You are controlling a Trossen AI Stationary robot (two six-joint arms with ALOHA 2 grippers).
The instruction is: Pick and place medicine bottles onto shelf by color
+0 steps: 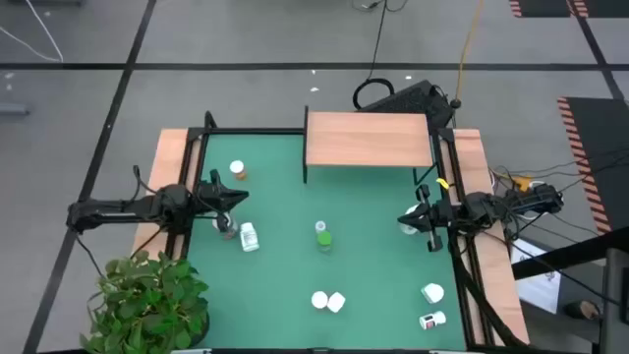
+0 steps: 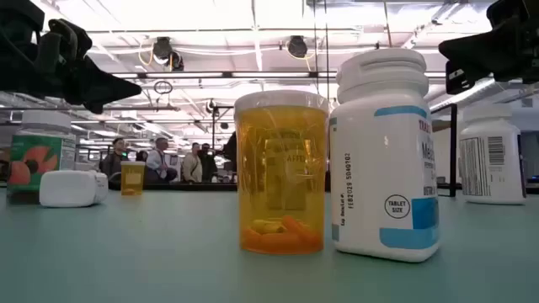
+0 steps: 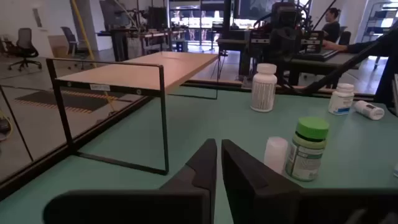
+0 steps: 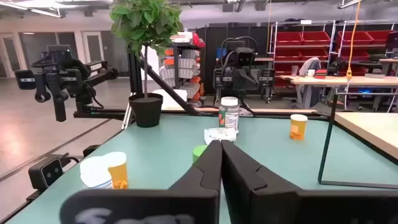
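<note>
Both arms hover over the green table, shut and holding nothing. My left gripper [image 1: 242, 200] [image 3: 218, 160] is at the left side, above a red-labelled bottle [image 1: 228, 227] [image 2: 34, 164] and a white bottle lying flat [image 1: 250, 237]. My right gripper [image 1: 404, 217] [image 4: 221, 157] is at the right side, next to a white bottle [image 1: 410, 225] [image 3: 265, 87]. The green-capped bottle [image 1: 322, 235] [image 3: 307, 149] stands mid-table. An orange bottle [image 1: 238, 170] [image 4: 298, 126] stands far left. The wooden shelf [image 1: 369, 139] [image 3: 137, 71] stands at the far edge.
An orange bottle [image 2: 280, 172] and a blue-labelled white one [image 2: 386, 156] stand side by side near the table's near edge [image 1: 327, 301]. Two more white bottles [image 1: 432, 292] [image 1: 432, 320] are near right, one standing and one lying. A potted plant [image 1: 147, 300] stands at the near-left corner. People stand in the room behind.
</note>
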